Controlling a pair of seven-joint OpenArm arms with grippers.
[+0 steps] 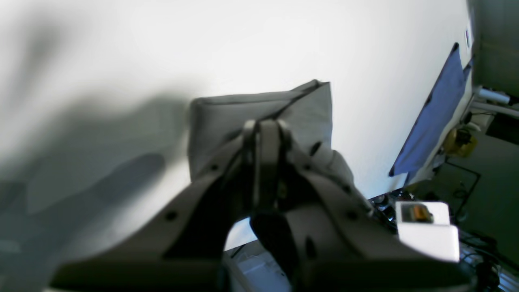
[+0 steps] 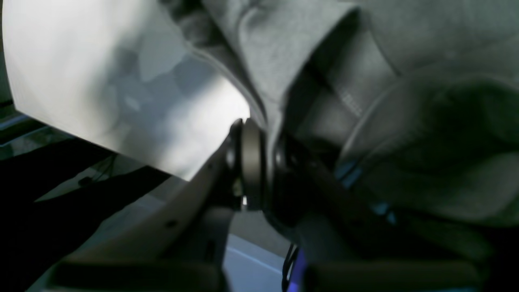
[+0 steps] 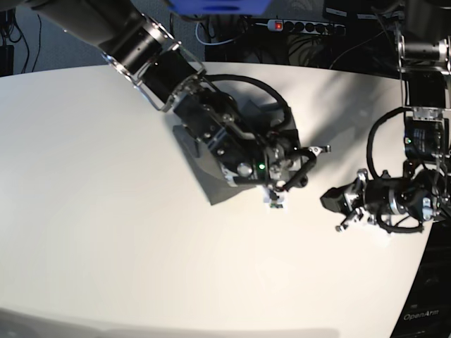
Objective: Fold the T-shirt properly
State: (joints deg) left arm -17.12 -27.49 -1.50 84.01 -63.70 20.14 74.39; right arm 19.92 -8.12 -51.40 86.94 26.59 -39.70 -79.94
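Evidently the T-shirt (image 1: 259, 109) lies on the white table (image 3: 106, 211) as a folded grey bundle, mostly covered in the base view by the right arm, which reaches across it from that view's upper left. Seen from the right wrist, the right pincer (image 2: 259, 158) is clamped on a fold of the grey cloth, wrinkled layers bunched close around its fingers. The left pincer (image 1: 263, 134) has its jaws pressed together; from the left wrist it sits in front of the folded shirt, and whether it pinches any cloth I cannot tell. A blue cloth (image 1: 438, 117) hangs over the table's far edge.
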